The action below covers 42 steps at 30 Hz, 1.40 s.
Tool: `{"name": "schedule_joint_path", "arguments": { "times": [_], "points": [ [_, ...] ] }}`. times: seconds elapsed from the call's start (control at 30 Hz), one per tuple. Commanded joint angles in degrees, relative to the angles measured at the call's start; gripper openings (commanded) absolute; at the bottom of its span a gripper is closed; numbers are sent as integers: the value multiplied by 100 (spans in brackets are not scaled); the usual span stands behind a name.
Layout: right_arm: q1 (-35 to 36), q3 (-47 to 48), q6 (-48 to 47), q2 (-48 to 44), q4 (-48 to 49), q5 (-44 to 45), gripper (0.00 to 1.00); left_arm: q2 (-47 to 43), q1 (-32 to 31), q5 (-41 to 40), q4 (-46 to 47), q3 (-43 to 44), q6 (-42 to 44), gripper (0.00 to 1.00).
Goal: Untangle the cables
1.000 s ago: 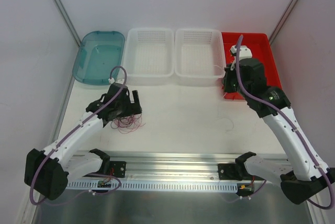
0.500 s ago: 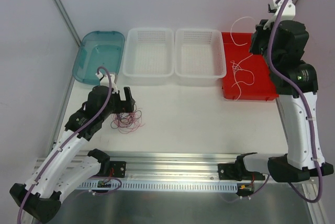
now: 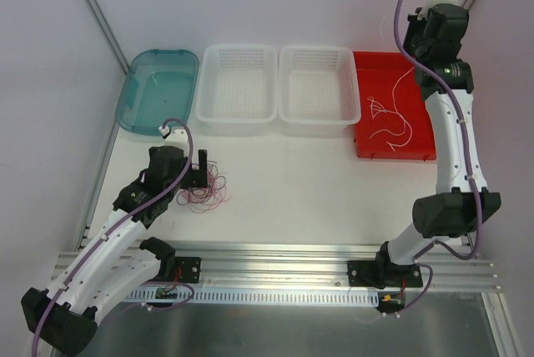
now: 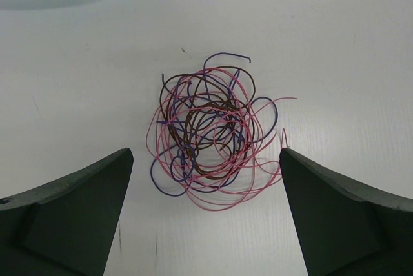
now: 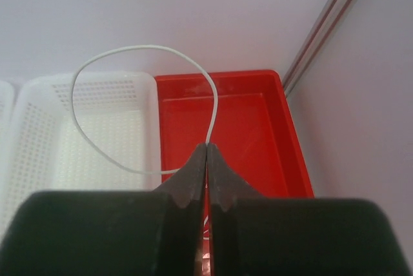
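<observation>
My left end effector and right end effector are black. The white cable shows against the red tray. The tangle of cables is pink, brown and purple on the white surface; at its far edge, a teal tray and white perforated baskets.

Two white baskets, one red tray, one teal tray and one tangle of coloured wires are seen.

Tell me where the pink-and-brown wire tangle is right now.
In the top view the tangle lies on the table, left side, in front of the teal tray; the left wrist view frames it between the open left fingers.
</observation>
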Motion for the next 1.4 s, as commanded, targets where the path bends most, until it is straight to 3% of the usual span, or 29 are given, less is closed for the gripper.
{"name": "schedule_joint_path", "arguments": {
  "times": [0.0, 0.17, 0.23, 0.27, 0.33, 0.37, 0.47, 0.67, 0.93, 1.13, 1.37],
  "points": [
    [-293, -251, -40, 347, 720, -68, 1, 95, 47, -210, 201, 41, 175, 99],
    [-610, -410, 382, 980, 457, 301, 1, 175, 47, -202, 209, 6, 201, 99],
    [-724, -393, 654, 1269, 204, 311, 9, 210, 47, -210, 201, 6, 201, 99],
    [-777, -210, 733, 1393, 36, 84, 23, 236, 47, -202, 201, 6, 193, 99],
    [-839, 11, 953, 1578, -481, -84, 36, 289, 47, -193, 201, 15, 201, 99],
    [-856, 107, 980, 1640, -606, -164, 52, 315, 47, -158, 201, 23, 201, 99],
    [-848, -49, 1173, 1343, -730, -383, 78, 359, 47, -70, 201, 15, 184, 99],
    [-751, -1278, 1621, 148, -748, -1024, 97, 482, 47, 27, 201, 23, 114, 99],
    [-173, -3667, 2035, -2179, -581, -1904, 100, 807, 47, 124, 113, 94, -238, 99],
    [706, -4759, 2245, -3446, -581, -2265, 100, 1246, 55, 106, 16, 269, -861, 99],
    [1612, -5920, 2544, -4510, -361, -2379, 99, 2352, 47, 114, -28, 480, -1977, 99]
  ]
}}
